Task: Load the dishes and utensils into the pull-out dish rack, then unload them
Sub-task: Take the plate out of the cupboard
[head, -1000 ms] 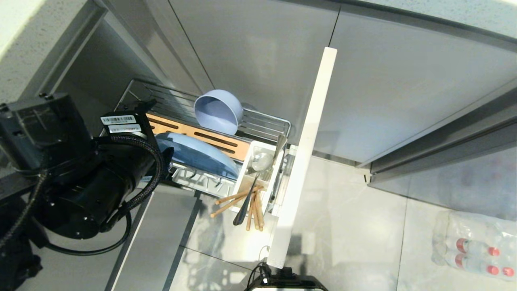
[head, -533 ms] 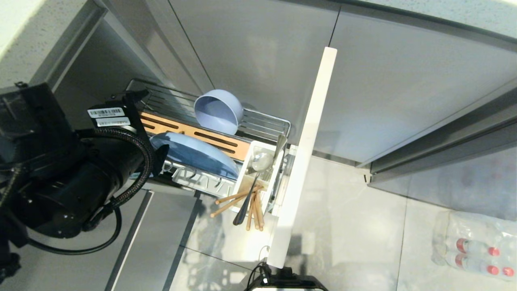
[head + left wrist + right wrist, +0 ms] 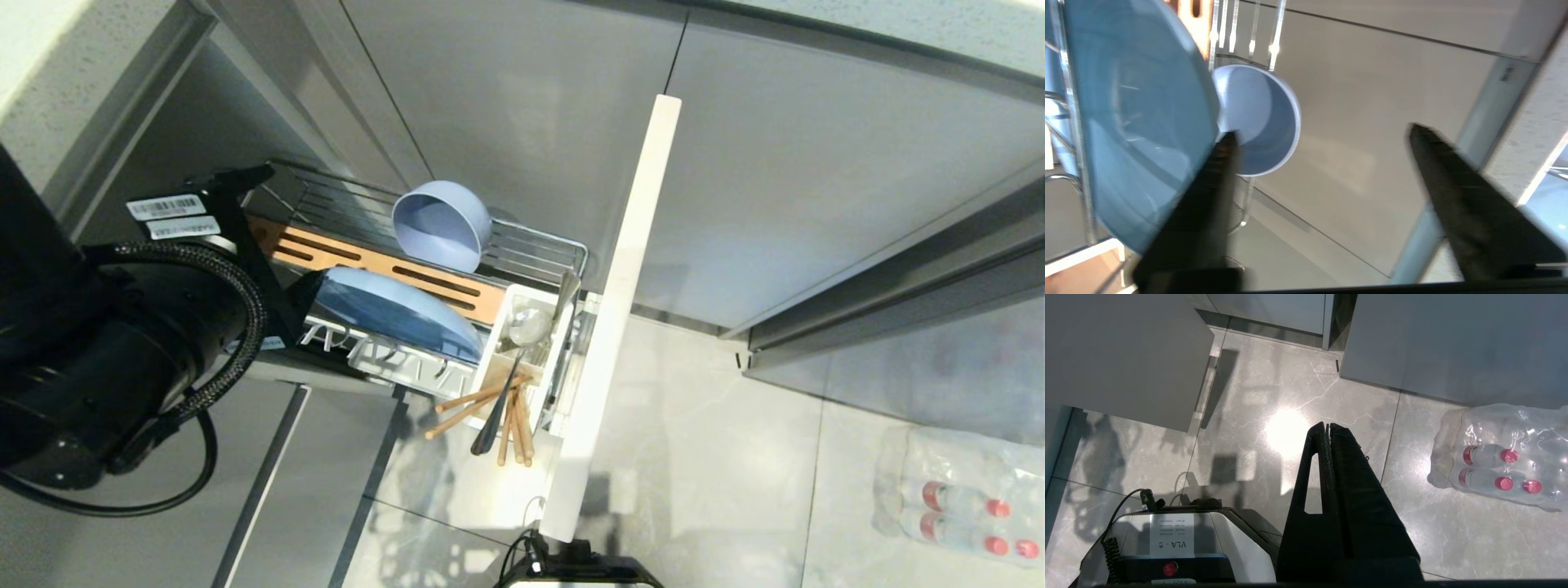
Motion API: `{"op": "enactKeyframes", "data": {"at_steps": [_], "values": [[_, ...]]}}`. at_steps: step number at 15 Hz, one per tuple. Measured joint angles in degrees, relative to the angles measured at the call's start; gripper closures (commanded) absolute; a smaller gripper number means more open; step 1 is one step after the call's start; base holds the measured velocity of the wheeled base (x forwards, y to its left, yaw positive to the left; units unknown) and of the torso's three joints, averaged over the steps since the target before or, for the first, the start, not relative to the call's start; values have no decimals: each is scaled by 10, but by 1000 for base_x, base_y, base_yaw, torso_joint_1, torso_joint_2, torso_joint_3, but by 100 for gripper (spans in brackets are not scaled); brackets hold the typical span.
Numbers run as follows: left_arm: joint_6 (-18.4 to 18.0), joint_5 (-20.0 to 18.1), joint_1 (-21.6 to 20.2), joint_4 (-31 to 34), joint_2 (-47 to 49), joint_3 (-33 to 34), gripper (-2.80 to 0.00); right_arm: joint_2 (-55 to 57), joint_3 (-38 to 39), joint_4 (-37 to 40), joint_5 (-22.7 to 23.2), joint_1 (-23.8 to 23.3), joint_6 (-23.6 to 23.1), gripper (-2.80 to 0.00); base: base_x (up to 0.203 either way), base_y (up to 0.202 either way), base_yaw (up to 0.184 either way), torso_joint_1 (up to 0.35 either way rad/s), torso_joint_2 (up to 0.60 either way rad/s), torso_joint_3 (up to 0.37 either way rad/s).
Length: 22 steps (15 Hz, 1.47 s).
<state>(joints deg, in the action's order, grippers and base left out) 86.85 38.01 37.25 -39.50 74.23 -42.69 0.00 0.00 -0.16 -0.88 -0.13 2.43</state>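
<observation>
Since a second ago my left claw [image 3: 1318, 134] has drawn back toward the frame's left edge, fingers spread wide and empty. I see the plate [image 3: 392, 310] standing in the dish rack [image 3: 539, 237] at centre, bowl [image 3: 441, 222] behind it. My right claw [image 3: 1327, 428] hangs pressed closed over the floor [image 3: 1412, 506].

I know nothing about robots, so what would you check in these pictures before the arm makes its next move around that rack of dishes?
1. Left gripper free of load: ok, its fingers stand apart with nothing between them.
2. Left gripper clear of the plate: cannot tell, one finger lies right at its rim.
3. Plate seated in the pull-out dish rack: ok, it stands on edge beside the wooden bar.
4. Bowl in the rack: ok, tipped on its side behind the bar.
5. Chopsticks and spoon in the white caddy: ok, handles sticking out.
6. Right gripper out of the way: ok, shut, over the floor.
</observation>
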Motion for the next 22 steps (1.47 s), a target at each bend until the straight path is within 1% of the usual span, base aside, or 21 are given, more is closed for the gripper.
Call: {"op": "enactKeyframes", "data": {"at_steps": [2, 6, 7, 9, 12, 16, 19, 22], "values": [[-1, 1, 2, 8, -8, -2, 0, 0, 0, 0, 0, 0, 0, 0, 0, 0, 0, 0, 0, 0], [-2, 1, 15, 60, -15, -24, 0, 0, 0, 0, 0, 0, 0, 0, 0, 0, 0, 0, 0, 0], [-12, 0, 22, 77, -16, -33, 0, 0, 0, 0, 0, 0, 0, 0, 0, 0, 0, 0, 0, 0], [-47, 1, 39, 115, -16, -56, 0, 0, 0, 0, 0, 0, 0, 0, 0, 0, 0, 0, 0, 0], [-90, 4, 59, 151, -19, -90, 0, 0, 0, 0, 0, 0, 0, 0, 0, 0, 0, 0, 0, 0], [-181, 1, 91, 158, -26, -130, 0, 0, 0, 0, 0, 0, 0, 0, 0, 0, 0, 0, 0, 0], [-280, -10, 125, 157, -32, -174, 0, 0, 0, 0, 0, 0, 0, 0, 0, 0, 0, 0, 0, 0], [-392, -18, 165, 157, -36, -220, 0, 0, 0, 0, 0, 0, 0, 0, 0, 0, 0, 0, 0, 0]]}}
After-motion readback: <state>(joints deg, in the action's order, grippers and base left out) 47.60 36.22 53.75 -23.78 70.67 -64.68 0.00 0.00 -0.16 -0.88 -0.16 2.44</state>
